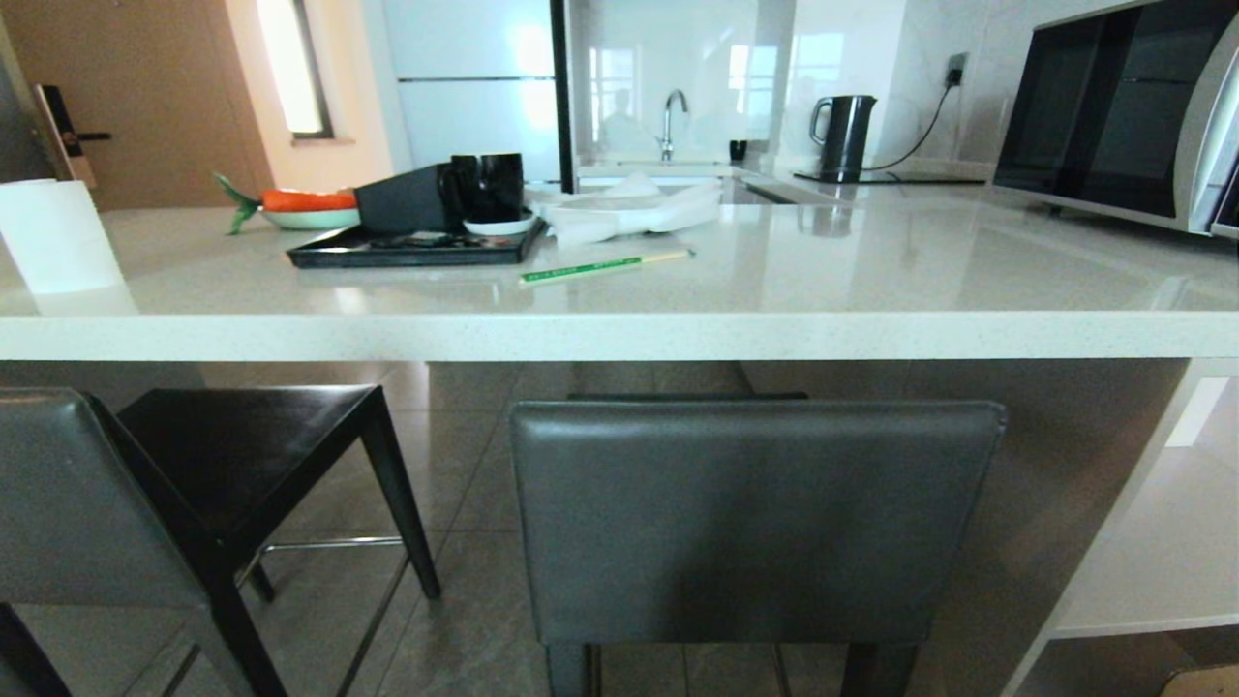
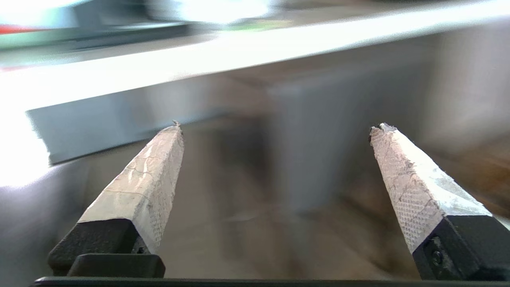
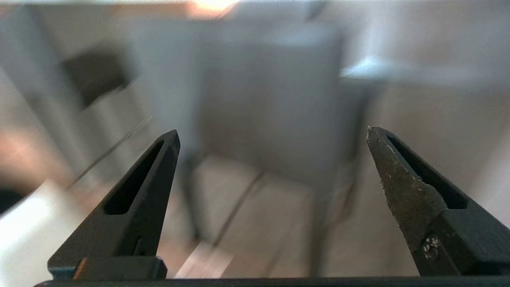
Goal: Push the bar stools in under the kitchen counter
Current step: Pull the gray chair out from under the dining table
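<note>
Desk (image 1: 619,334) spans the head view; centre stool (image 1: 755,523) sits square to its edge, seat partly under, second stool (image 1: 194,484) at left angled and out. Judgement: press flat on the backrest, centred, push straight. Left claw (image 2: 277,127) and right claw (image 3: 271,133) spread wide, empty, touching nothing.

Open floor under the kitchen counter (image 1: 619,337) between the left stool (image 1: 194,484) and the middle stool (image 1: 755,523), room to pass. Middle stool's grey backrest straight ahead, blocking. White shelf cubbies (image 1: 1152,542) closing off the right side.
</note>
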You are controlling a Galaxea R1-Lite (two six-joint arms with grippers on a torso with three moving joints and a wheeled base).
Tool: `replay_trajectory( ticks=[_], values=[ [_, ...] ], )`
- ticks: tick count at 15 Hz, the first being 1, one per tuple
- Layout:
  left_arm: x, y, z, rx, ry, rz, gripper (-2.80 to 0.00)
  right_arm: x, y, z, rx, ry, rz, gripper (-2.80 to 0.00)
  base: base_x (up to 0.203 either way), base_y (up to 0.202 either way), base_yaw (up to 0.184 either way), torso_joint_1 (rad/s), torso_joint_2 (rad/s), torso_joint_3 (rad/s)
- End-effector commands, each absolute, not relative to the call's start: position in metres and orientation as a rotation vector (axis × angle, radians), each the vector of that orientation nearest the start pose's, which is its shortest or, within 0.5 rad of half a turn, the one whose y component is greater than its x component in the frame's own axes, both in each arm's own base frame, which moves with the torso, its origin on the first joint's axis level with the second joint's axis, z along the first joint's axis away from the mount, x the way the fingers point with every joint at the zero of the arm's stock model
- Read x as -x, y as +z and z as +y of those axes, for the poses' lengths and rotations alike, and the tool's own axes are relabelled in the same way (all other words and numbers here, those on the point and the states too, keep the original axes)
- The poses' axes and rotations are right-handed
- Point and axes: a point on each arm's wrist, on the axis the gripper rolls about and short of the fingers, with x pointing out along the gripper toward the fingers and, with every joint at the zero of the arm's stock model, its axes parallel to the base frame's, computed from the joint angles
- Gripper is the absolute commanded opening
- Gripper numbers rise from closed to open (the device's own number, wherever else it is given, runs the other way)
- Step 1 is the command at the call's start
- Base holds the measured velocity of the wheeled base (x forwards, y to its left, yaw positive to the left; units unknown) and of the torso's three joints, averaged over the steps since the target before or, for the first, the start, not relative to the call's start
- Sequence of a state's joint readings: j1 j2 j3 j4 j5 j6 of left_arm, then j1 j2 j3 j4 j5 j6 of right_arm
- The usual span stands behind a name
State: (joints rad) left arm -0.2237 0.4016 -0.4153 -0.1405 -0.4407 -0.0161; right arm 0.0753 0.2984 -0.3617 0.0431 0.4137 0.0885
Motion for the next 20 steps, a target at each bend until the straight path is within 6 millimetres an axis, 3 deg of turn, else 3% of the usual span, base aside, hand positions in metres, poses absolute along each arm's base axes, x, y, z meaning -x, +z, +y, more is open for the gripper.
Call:
replay_trajectory(
  ticks=[1, 5, 10, 12, 14, 17, 20],
  values=[
    [-0.028, 0.203, -0.020, 0.020, -0.804, 0.026, 0.00, 0.006, 0.171, 0.010, -0.105, 0.587, 0.128, 0.00, 0.000, 0.000, 0.000, 0.000, 0.00, 0.000],
    [-0.067, 0.186, -0.035, 0.045, -0.841, 0.243, 0.00, -0.016, 0.162, 0.014, -0.126, 0.662, 0.307, 0.00, 0.000, 0.000, 0.000, 0.000, 0.00, 0.000],
    [-0.114, 0.180, -0.052, 0.053, -0.928, 0.219, 0.00, -0.057, 0.180, 0.021, -0.117, 0.663, 0.302, 0.00, 0.000, 0.000, 0.000, 0.000, 0.00, 0.000],
    [-0.120, 0.175, -0.052, 0.070, -1.042, 0.207, 0.00, -0.063, 0.187, 0.022, -0.091, 0.660, 0.291, 0.00, 0.000, 0.000, 0.000, 0.000, 0.00, 0.000],
    [-0.129, 0.171, -0.040, 0.097, -1.040, 0.219, 0.00, -0.070, 0.184, 0.020, -0.091, 0.611, 0.320, 0.00, 0.000, 0.000, 0.000, 0.000, 0.00, 0.000],
    [-0.136, 0.167, -0.019, 0.126, -0.984, 0.205, 0.00, -0.084, 0.187, 0.007, -0.113, 0.484, 0.290, 0.00, 0.000, 0.000, 0.000, 0.000, 0.00, 0.000],
    [-0.133, 0.164, -0.015, 0.128, -1.033, 0.185, 0.00, -0.090, 0.196, -0.011, -0.148, 0.492, 0.229, 0.00, 0.000, 0.000, 0.000, 0.000, 0.00, 0.000]
  ],
)
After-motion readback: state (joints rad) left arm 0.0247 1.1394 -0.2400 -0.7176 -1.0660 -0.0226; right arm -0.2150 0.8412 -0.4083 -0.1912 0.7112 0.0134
